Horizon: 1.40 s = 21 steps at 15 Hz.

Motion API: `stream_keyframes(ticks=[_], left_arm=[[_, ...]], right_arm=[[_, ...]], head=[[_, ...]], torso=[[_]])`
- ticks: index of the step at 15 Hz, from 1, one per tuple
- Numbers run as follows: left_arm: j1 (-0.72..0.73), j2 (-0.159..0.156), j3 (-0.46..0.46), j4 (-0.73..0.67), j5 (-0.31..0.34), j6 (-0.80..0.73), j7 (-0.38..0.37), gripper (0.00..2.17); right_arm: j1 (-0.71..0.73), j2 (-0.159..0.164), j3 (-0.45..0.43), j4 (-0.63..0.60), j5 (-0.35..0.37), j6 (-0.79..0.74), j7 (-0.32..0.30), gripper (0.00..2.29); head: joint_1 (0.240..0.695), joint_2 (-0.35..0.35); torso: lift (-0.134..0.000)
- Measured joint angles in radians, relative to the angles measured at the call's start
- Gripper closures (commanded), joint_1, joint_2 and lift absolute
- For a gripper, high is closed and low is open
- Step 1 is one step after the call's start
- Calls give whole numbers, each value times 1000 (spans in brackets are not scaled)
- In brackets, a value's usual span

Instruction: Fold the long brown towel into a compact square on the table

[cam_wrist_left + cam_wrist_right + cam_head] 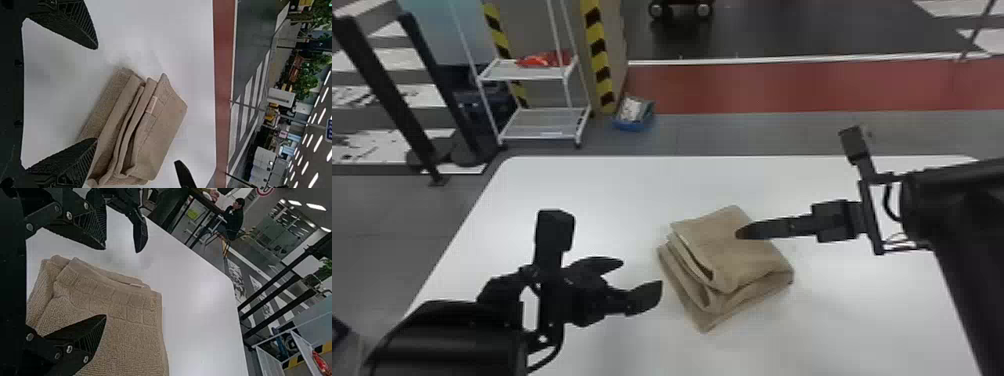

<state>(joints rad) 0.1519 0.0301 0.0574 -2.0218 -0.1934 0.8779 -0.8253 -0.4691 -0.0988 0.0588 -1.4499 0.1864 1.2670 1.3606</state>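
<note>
Towel (742, 260), stacked in loose folds right of centre on the desk (557, 185), with left gripper (642, 274) beside it and right gripper (105, 282) over it, jaws of both wide apart and empty, presumably placed to square its edges.

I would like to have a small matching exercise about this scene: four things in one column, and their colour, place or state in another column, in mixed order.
Column one
1. Towel
2. Left gripper
3. Right gripper
4. Table

Column two
A. White
B. Open, above the towel's far part in the head view
C. Brown, folded in layers
D. Open, to the left of the towel in the head view

Right pairs: 1-C, 2-D, 3-B, 4-A
</note>
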Motion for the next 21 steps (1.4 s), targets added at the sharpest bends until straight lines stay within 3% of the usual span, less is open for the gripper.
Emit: stream_keyframes(ticks=[3,4,6,9,12,14,17,19,21], left_arm=[[0,-1,-17,-2,-9,15,2,46],[0,-1,-21,-4,-9,17,4,46],[-2,-1,-23,-4,-9,19,13,46],[-50,-1,-15,56,-2,-14,33,60],[-140,-1,-8,136,21,-34,35,161],[-188,-1,-5,174,50,-35,40,333],[-247,-1,-5,251,92,-51,49,714],[-280,-1,-13,293,91,-87,46,1423],[-319,-2,-35,340,85,-118,59,1794]], right_arm=[[-17,17,-24,47,-22,-7,0,1791],[-24,32,-20,60,-31,-8,0,2007],[-25,54,15,65,-36,18,0,2013],[8,56,65,26,-34,79,0,2013],[54,13,46,-50,-32,132,0,2013],[111,-41,30,-127,-20,138,0,2013],[234,-94,2,-274,47,98,0,2013],[310,-111,-25,-365,100,65,0,2013],[369,-121,-52,-431,139,47,0,2013]], head=[[695,72],[695,81],[695,103],[695,136],[695,115],[695,67],[695,12],[695,-15],[695,-37]], torso=[[-123],[-123],[-123],[-123],[-123],[-123],[-123],[-123],[-123]])
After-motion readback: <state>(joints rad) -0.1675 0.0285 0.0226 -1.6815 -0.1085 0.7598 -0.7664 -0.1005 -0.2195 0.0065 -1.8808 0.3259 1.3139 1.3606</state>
